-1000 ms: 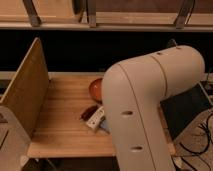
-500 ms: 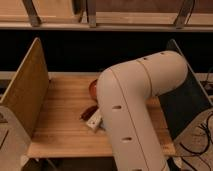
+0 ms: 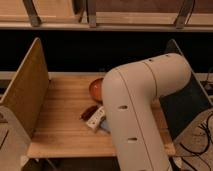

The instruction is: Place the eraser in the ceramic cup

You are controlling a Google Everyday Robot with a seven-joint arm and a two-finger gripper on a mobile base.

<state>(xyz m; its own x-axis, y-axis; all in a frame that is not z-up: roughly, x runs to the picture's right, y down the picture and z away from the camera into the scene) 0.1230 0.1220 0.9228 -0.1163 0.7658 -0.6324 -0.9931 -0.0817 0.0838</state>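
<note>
Over the wooden table [image 3: 60, 125], arm [image 3: 135, 110] hides gripper.

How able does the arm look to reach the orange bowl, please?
Probably yes: the arm bends over the table beside the orange bowl, but the gripper is out of view, so it's uncertain.

So the big white arm [image 3: 136, 117] pretty much hogs the middle and right of the view. It's bent like an elbow: one fat segment comes in from the upper right, rounds over at a smooth joint [image 3: 116, 86], then the other segment drops straight down and out of the bottom of the shot. There are a few small dark holes [image 3: 121, 107] along its side. The gripper isn't visible from here, so I can't place it.
</note>
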